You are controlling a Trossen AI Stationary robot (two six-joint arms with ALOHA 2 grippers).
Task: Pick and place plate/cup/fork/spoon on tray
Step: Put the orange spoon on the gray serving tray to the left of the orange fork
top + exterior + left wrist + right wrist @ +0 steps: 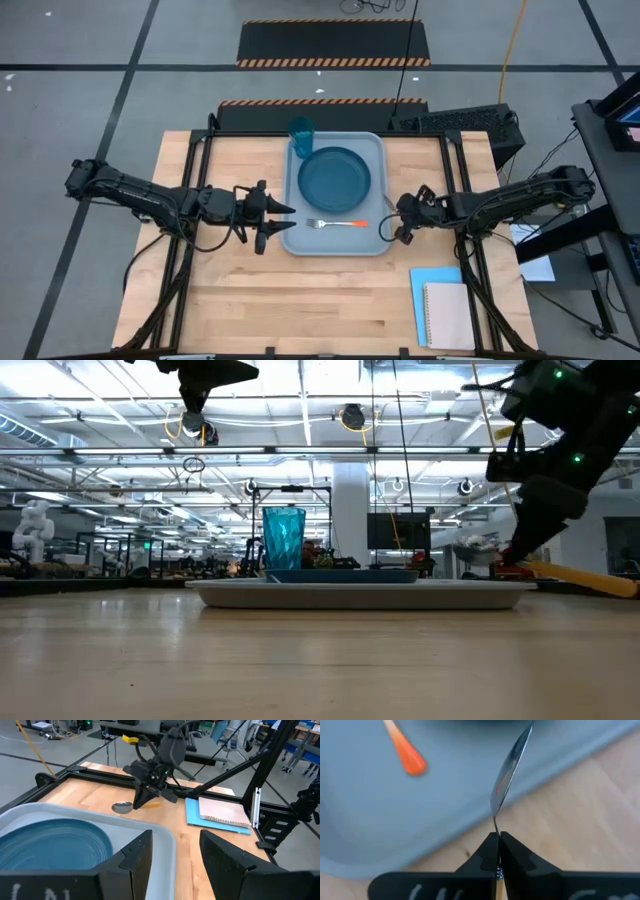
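The grey-blue tray [374, 150] lies mid-table. The dark blue plate [334, 177] rests on it, the teal cup [302, 130] stands upright in its far left corner, and the fork [338, 223] lies flat along its near side. My right gripper [384, 228] is at the tray's right rim, shut on the spoon [131, 806]. My left gripper [283, 219] hovers open at the tray's left rim, nothing between its fingers [135, 862]. My right gripper pinches the spoon between its two fingers at the neck [495, 827], where bowl meets handle. The fingers slant down from the table's right side, across the spoon. The silver bowl [510, 765] sticks out past the fingertips toward the tray, and the spoon is lifted clear of the table.
A light blue paper sheet [433, 277] with a beige notebook [447, 315] on it lies at the table's near right corner. Bare wood stretches along the near side and on the left. A black frame runs along the table's edges.
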